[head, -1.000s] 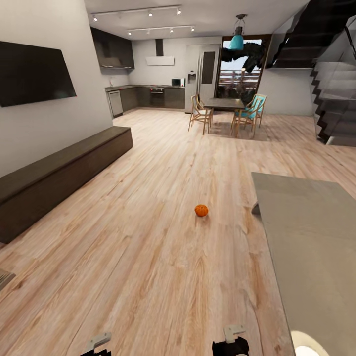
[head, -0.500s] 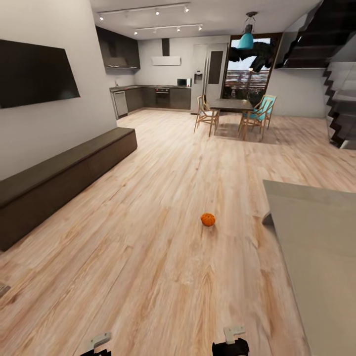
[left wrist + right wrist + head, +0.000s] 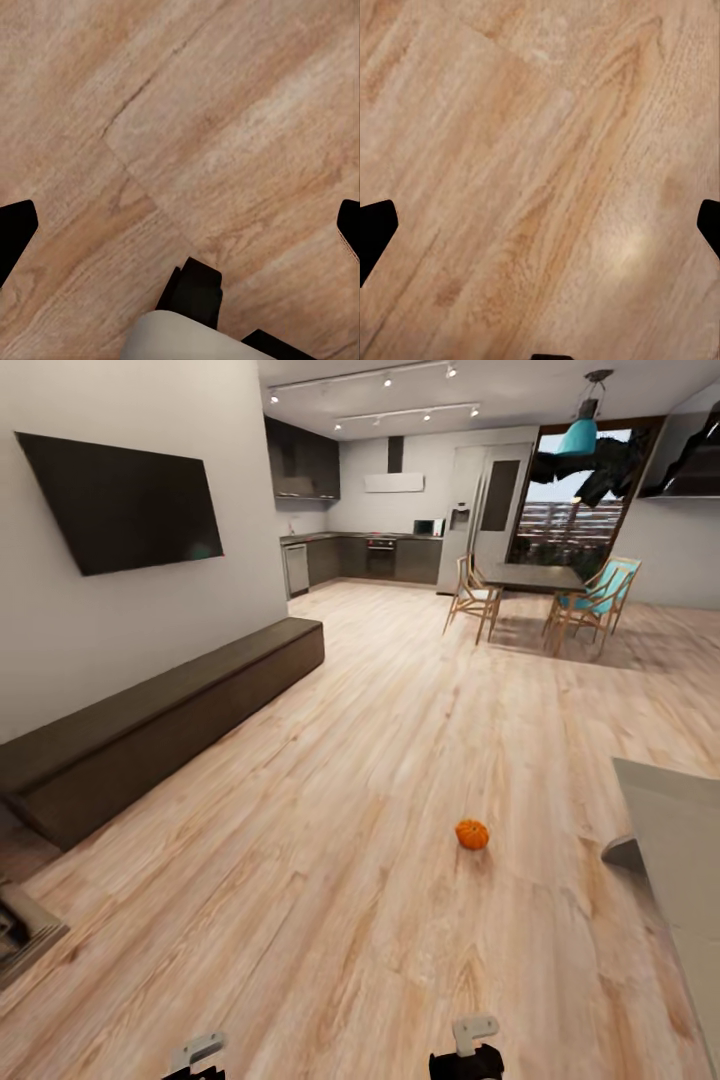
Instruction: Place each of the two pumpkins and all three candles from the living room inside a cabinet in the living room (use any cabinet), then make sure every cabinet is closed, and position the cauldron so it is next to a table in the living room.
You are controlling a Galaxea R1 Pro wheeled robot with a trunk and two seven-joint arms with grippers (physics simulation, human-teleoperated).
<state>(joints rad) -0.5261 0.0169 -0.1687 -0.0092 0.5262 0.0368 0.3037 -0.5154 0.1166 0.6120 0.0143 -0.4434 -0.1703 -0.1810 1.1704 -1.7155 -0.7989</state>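
- One long, low dark-brown wood cabinet (image 3: 160, 735) runs along the wall, its drawer fronts apparently all closed.
- One small round orange pumpkin (image 3: 472, 834) sits on the pale plank floor (image 3: 330, 920), well apart from the cabinet on its room side.
- Two grippers hang low: from the right gripper (image 3: 540, 225) the pumpkin lies straight ahead, nearer than from the left gripper (image 3: 180, 225); both fingertip pairs stand wide, holding nothing.
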